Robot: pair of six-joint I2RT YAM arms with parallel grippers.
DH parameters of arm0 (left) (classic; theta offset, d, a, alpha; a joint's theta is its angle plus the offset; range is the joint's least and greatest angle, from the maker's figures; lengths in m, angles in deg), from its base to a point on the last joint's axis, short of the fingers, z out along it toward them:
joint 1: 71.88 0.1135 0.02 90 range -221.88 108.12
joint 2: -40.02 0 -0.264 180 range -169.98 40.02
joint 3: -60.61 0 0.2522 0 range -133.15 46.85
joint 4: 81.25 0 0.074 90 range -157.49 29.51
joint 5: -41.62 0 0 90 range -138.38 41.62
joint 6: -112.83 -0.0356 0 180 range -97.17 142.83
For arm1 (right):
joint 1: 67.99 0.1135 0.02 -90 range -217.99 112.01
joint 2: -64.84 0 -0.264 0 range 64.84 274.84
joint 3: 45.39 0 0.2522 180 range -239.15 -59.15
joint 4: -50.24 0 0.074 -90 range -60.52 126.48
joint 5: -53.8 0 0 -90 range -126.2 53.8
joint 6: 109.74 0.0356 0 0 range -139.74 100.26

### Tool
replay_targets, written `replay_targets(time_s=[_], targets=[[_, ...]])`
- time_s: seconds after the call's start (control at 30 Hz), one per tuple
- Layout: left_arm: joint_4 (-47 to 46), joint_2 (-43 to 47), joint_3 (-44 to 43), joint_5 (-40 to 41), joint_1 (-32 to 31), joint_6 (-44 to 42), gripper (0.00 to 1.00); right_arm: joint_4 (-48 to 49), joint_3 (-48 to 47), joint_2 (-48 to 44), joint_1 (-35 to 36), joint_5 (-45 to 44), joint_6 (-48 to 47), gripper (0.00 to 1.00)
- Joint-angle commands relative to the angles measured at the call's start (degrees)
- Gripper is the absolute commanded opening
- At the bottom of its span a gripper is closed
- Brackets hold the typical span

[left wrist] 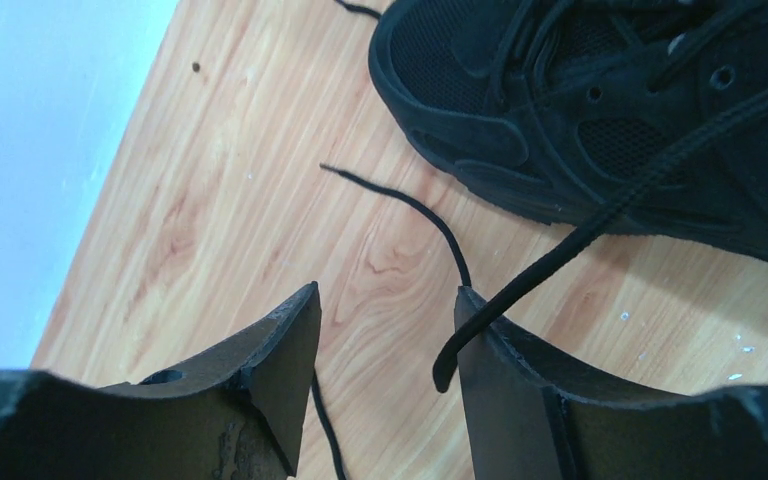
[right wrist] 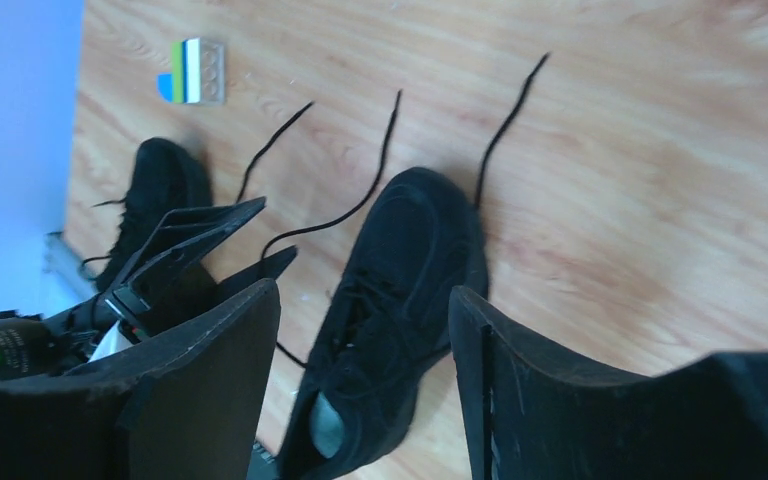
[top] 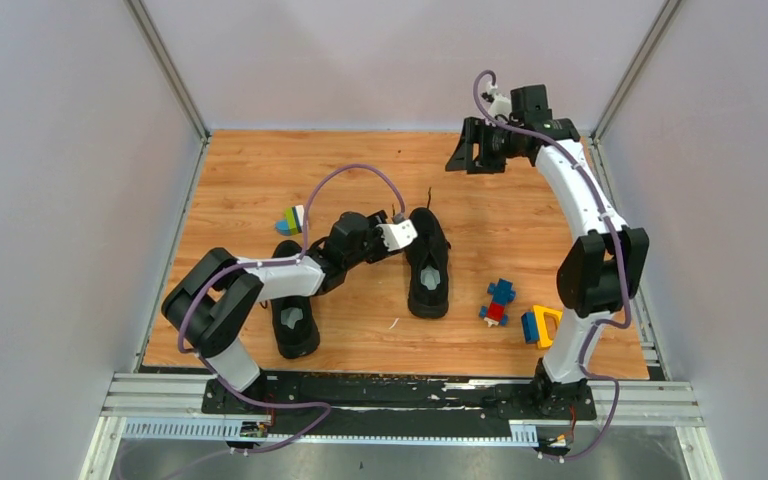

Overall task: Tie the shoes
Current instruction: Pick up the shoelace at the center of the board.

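**Left claw spread beside a shoe, right claw wide at the far edge**

The left arm [top: 280,275] reaches low across the left shoe [top: 295,322]. Its claw [left wrist: 388,295] is spread just beside the right shoe [top: 428,270]. A loose lace [left wrist: 560,250] from that shoe drapes against the inner edge of one finger [left wrist: 490,370], not pinched. The right arm [top: 575,190] arches high toward the far right corner, its claw [right wrist: 363,290] spread and holding nothing. Both shoes lie near the middle of the wooden table [top: 520,200], toes pointing away, laces untied. Bare wood lies beyond the toes. Toy blocks [top: 500,302] sit right of the shoes, another block [top: 290,220] to the left. Pale walls [top: 60,200] close three sides.
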Motion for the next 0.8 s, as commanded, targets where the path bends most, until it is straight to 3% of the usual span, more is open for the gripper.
replay_targets(time_s=[0.0, 0.1, 0.33, 0.77], targets=[[-4.29, 3.65, -2.35, -2.73, -0.23, -2.49, 0.6, 2.85, 2.01, 2.53, 0.05, 14.06, 11.42, 0.65], [-4.11, 5.68, -2.28, -4.53, -0.25, -2.37, 0.61, 4.93, 4.98, 3.85, 0.06, 20.85, 18.61, 0.73], [-4.33, 8.89, -1.82, -5.85, -0.95, -3.16, 0.65, 16.9, 14.94, 8.36, 1.6, 37.96, 38.78, 0.73], [-16.55, 8.17, 3.91, -14.24, -4.1, -15.6, 0.67, 14.25, 9.74, 15.42, 7.23, 33.03, 40.86, 0.75]])
